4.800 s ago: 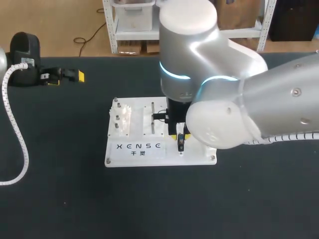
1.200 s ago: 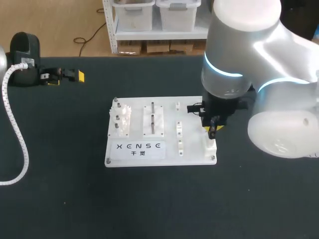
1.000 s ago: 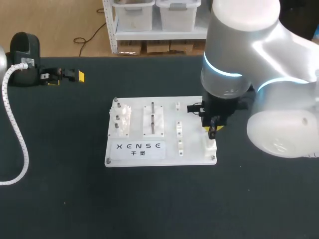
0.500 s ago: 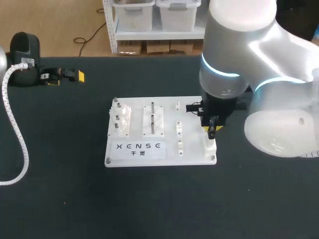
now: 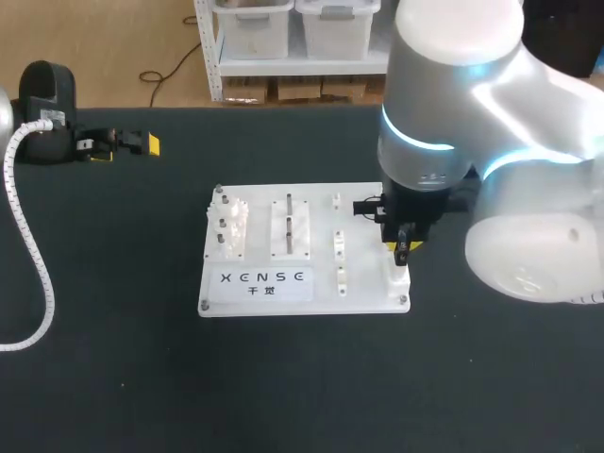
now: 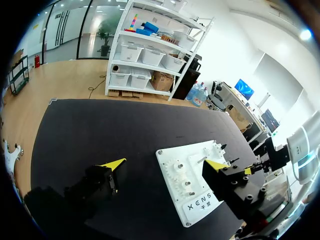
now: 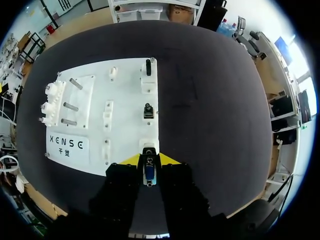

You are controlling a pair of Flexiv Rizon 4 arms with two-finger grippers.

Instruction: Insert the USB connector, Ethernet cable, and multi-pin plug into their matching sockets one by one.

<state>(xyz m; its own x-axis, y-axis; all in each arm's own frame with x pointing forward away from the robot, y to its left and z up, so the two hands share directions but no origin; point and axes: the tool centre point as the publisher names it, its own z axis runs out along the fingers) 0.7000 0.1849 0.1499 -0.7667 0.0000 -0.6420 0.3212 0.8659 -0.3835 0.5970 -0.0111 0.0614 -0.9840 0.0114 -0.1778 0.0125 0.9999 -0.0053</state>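
Right hand closed on a small dark plug with a bluish metal face, most likely the USB connector, pinched between both yellow tips from two sides with its end poking out past them. In the head view the right hand hangs over the right edge of the white connector board, just above a white socket block. In the right wrist view that socket block sits directly ahead of the plug, close, and contact can't be confirmed. Two more small dark fittings stand further along the same row of the board, and whether they are bare sockets or plugs already seated is not clear. Left hand spread wide with nothing between its fingers, parked well apart from the board at the far left of the bench. Handling guess: the plug is light, stiff and short, and its metal shell is probably slick, so the grip belongs on the flat sides of the body with the mating end left free, roughly as it is held here. The fit looks tight, so a tilted plug would jam on the socket rim rather than slide in. The board looks light and might shift under a push from off centre.
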